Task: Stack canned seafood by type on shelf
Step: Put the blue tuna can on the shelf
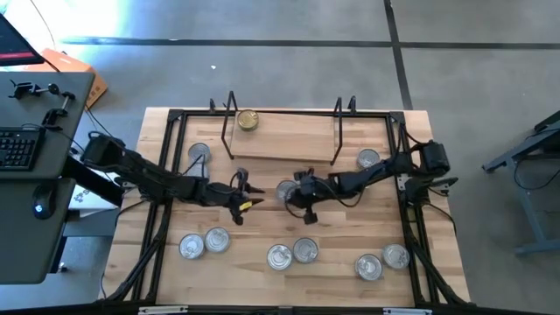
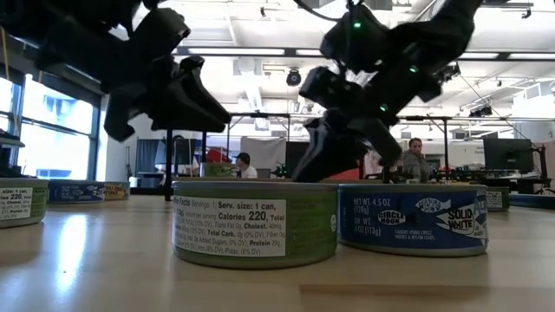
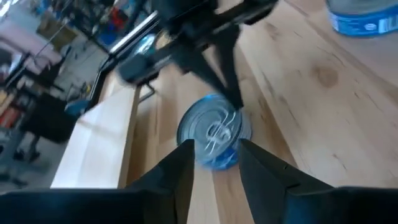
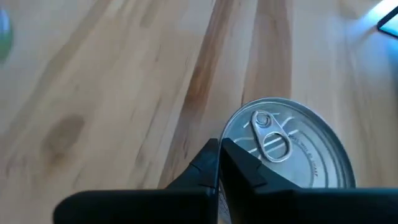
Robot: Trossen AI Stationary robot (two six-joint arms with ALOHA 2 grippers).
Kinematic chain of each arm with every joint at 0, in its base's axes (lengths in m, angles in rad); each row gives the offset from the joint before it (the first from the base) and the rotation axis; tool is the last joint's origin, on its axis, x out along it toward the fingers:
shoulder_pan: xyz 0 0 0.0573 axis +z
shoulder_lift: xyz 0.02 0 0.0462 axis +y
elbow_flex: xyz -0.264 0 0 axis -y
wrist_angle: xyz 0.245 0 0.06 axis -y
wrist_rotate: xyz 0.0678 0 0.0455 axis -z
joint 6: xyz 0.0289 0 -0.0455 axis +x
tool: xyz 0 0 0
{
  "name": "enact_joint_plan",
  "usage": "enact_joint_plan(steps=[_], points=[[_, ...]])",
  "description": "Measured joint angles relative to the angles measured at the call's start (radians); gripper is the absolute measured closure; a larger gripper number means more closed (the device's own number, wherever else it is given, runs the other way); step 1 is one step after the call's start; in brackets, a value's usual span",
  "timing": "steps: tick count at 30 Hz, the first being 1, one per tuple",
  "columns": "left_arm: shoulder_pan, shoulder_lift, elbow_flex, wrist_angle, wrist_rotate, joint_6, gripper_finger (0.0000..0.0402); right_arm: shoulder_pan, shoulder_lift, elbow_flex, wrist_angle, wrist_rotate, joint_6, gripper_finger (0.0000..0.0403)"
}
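A blue-sided tin with a silver pull-tab lid [image 1: 286, 191] stands on the tabletop in front of the shelf [image 1: 284, 140]. It also shows in the left wrist view [image 3: 214, 134] and the right wrist view [image 4: 289, 146]. My left gripper [image 3: 214, 165] is open just left of the tin, its fingertips higher than the tin and short of it; they do not touch it. My right gripper [image 4: 219, 155] is shut at the tin's right edge. A gold tin [image 1: 248, 120] sits on the shelf board's far left. My right gripper has its shut fingertips [image 3: 235, 102] against the tin's rim [image 4: 231, 134], on the side toward the table's right. The fingers come slanting down from the right. The tin stands flat on the tabletop, lid up.
Tins stand left [image 1: 199, 153] and right [image 1: 367, 159] of the shelf. Pairs of tins stand near the front edge [image 1: 203, 243] [image 1: 291, 254] [image 1: 382, 262]. In the low view a green tin [image 2: 256, 221] and a blue one [image 2: 412, 217] are close. People sit in the room behind.
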Motion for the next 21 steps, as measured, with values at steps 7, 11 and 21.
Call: enact_joint_plan(steps=[7,11,21], points=[[0.006,0.067,0.0,0.059,0.005,0.062,0.0225,-0.061,-0.002,0.081,-0.003,-0.091,0.101,0.0403],[0.03,0.101,0.0,0.063,0.025,0.065,0.0198,-0.072,-0.002,0.117,0.002,-0.109,0.142,0.0403],[0.066,0.209,0.0,0.194,-0.071,0.112,0.0179,-0.082,-0.003,0.149,0.016,-0.127,0.189,0.0403]])
